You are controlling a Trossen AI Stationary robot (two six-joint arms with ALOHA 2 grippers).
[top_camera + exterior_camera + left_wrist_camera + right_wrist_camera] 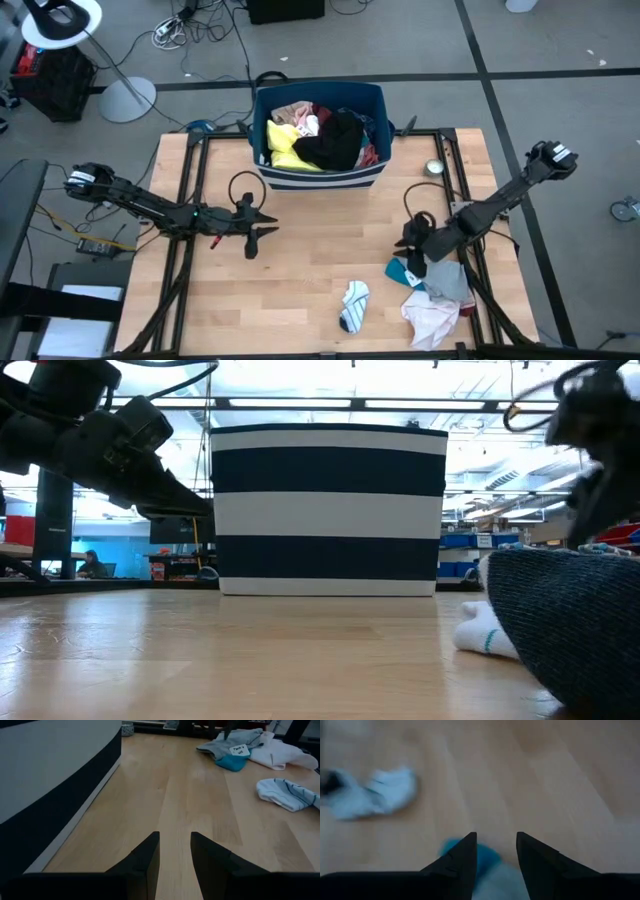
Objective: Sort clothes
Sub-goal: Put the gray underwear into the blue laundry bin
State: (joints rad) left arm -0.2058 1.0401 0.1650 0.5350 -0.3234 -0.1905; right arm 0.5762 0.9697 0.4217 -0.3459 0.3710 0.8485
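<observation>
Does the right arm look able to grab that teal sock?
Probably yes. The right pincer hangs open right above the teal sock, with nothing between them; only the grey garment lies against it.

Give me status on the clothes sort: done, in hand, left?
Done: a small pile sits at the table's right front: teal sock, grey garment, white garment, with a striped sock apart.
In hand: nothing gripped. The right gripper is open above the teal sock; the left gripper is open over bare table.
Left: the bin holds yellow, black and pinkish clothes.
</observation>
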